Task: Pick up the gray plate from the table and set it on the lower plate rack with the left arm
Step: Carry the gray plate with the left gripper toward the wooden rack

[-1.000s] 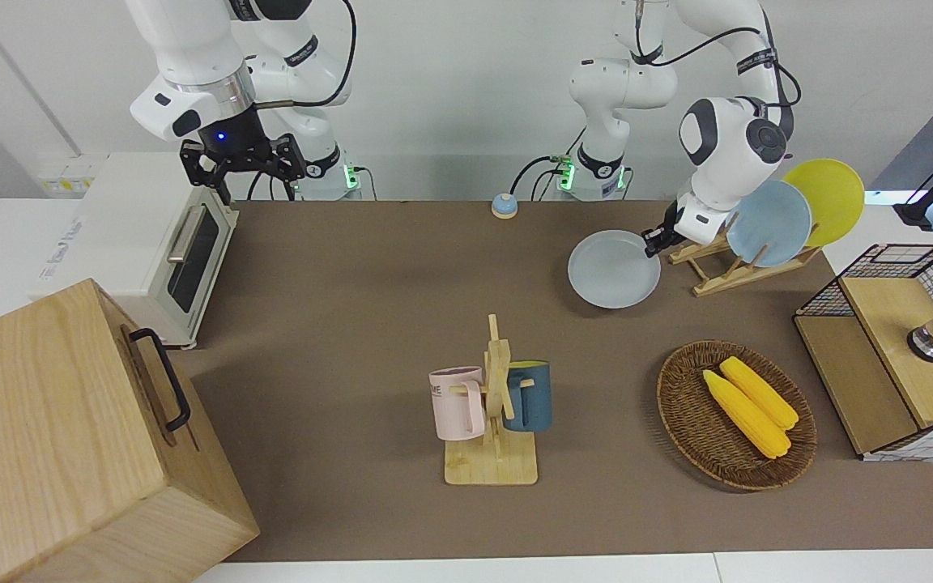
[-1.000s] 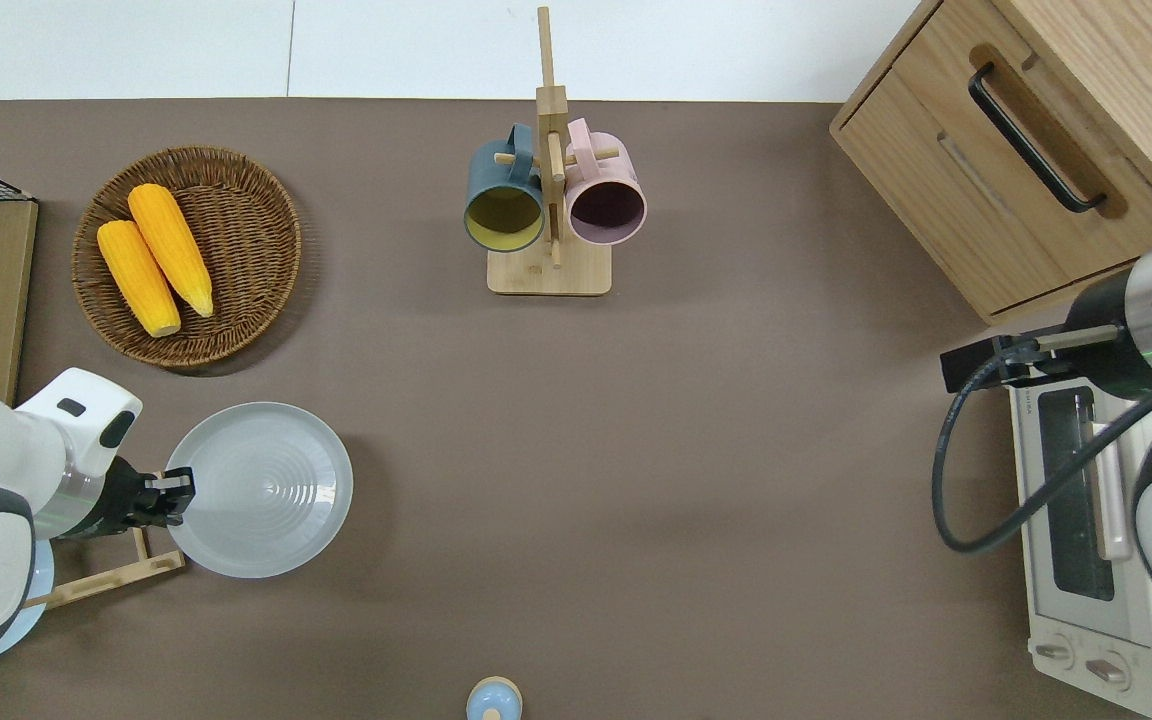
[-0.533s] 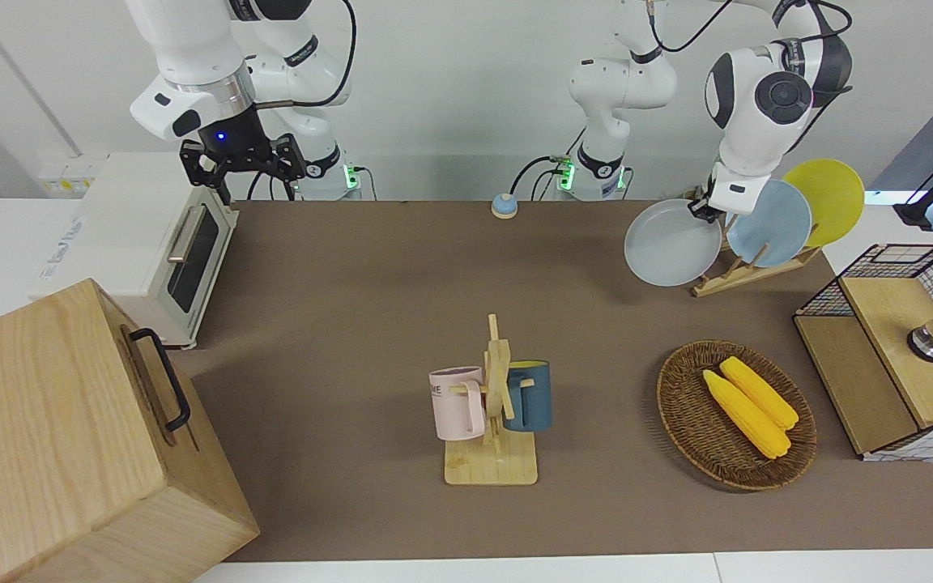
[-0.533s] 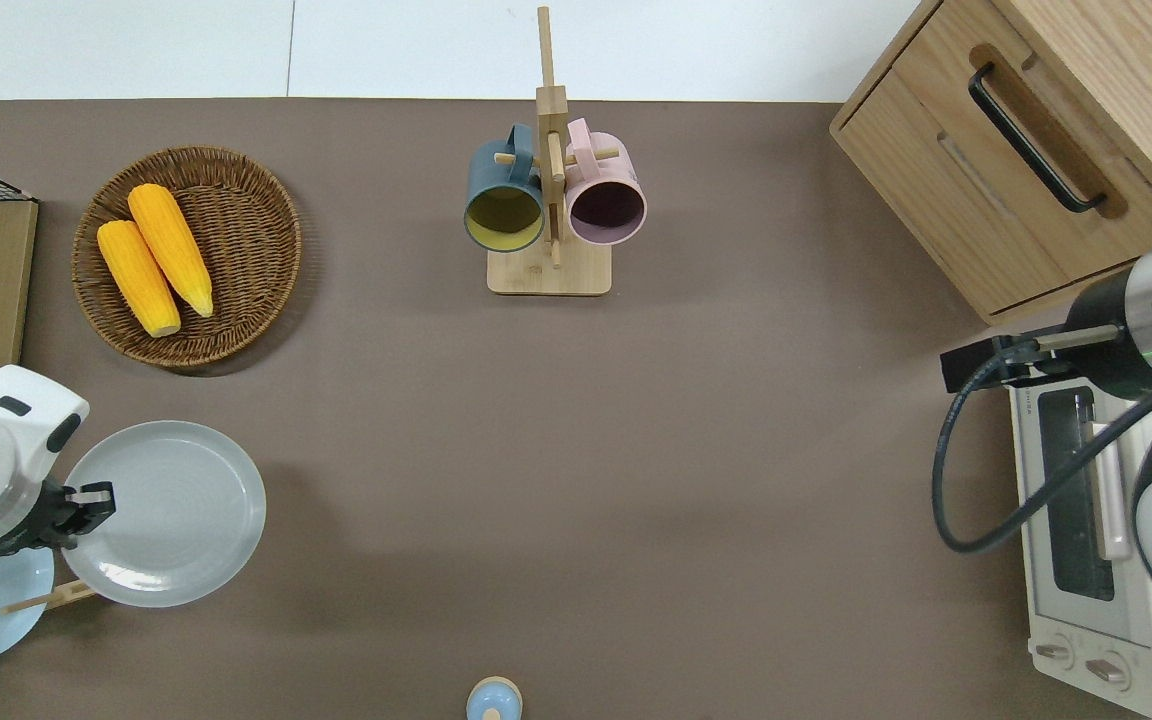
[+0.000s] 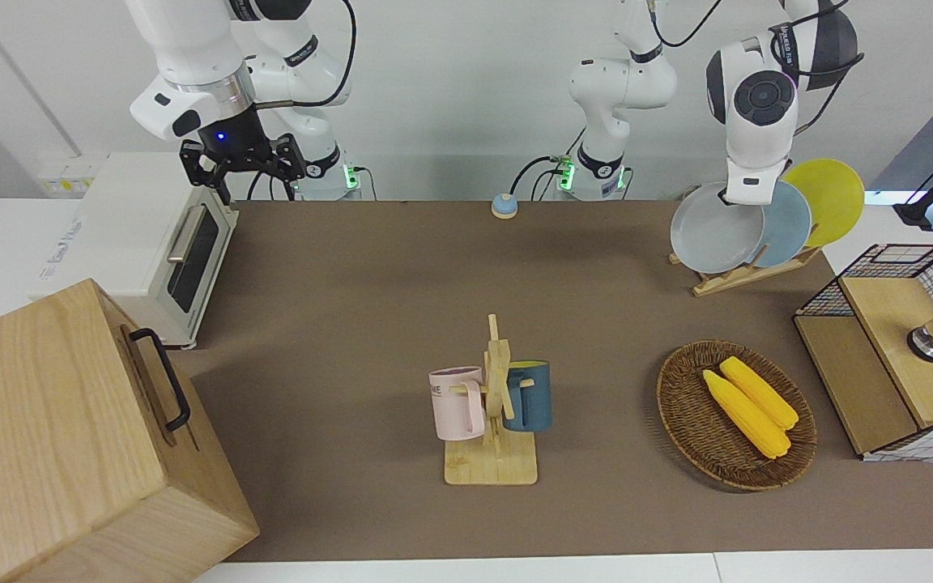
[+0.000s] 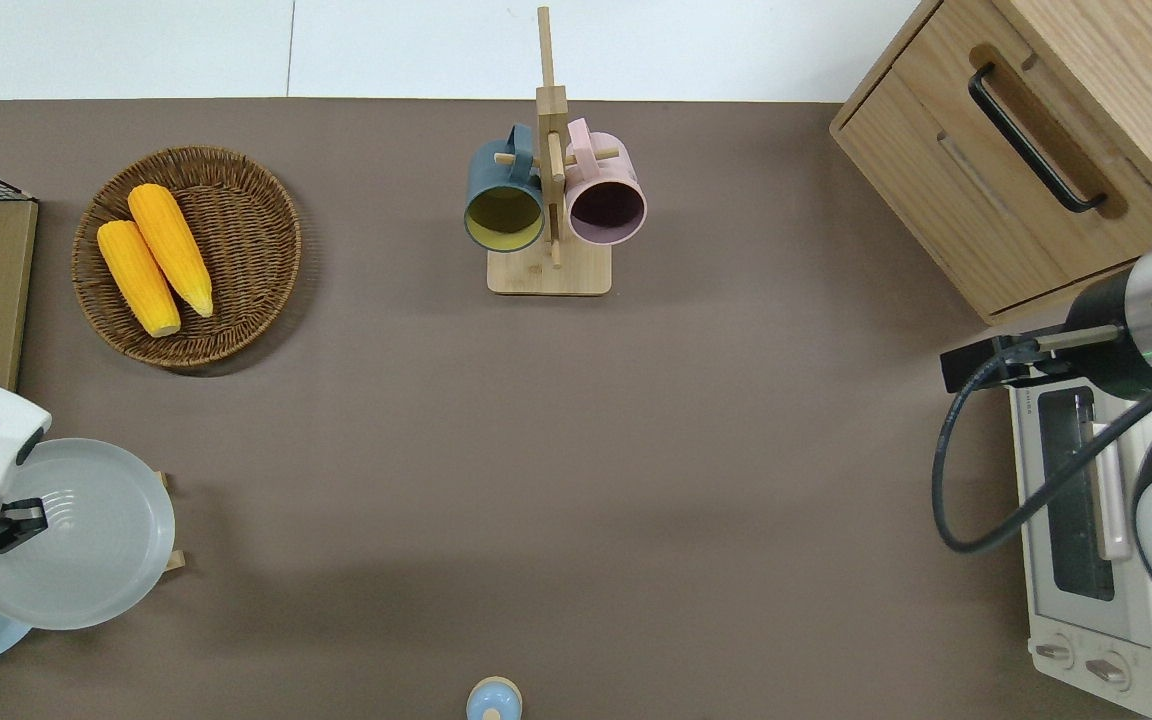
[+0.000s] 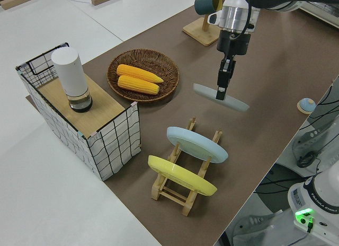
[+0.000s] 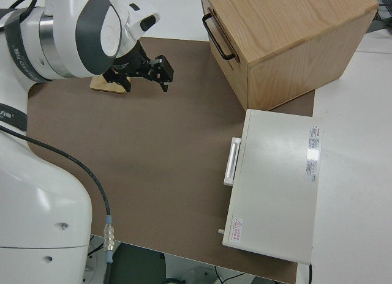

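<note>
My left gripper (image 5: 732, 194) is shut on the rim of the gray plate (image 5: 711, 231) and holds it tilted in the air. In the overhead view the gray plate (image 6: 71, 545) hangs over the lower plate rack (image 6: 172, 560), hiding all but the rail ends. The left side view shows the gray plate (image 7: 220, 97) under the left gripper (image 7: 222, 87), clear of the rack (image 7: 183, 195). A light blue plate (image 7: 197, 144) and a yellow plate (image 7: 180, 174) stand in the rack's slots. The right arm is parked, its gripper (image 8: 160, 73) open.
A wicker basket (image 6: 256, 250) with two corn cobs lies farther from the robots than the rack. A wire crate (image 7: 111, 142) with a white cylinder stands at the left arm's end. The mug stand (image 6: 548, 270), a bell (image 6: 493, 700), a toaster oven (image 5: 151, 243) and a wooden cabinet (image 5: 53, 437) are elsewhere.
The left gripper has raised the gray plate higher and carried it toward the left arm's end, from beside the rack to over it, tilting it more upright. The right arm has not moved.
</note>
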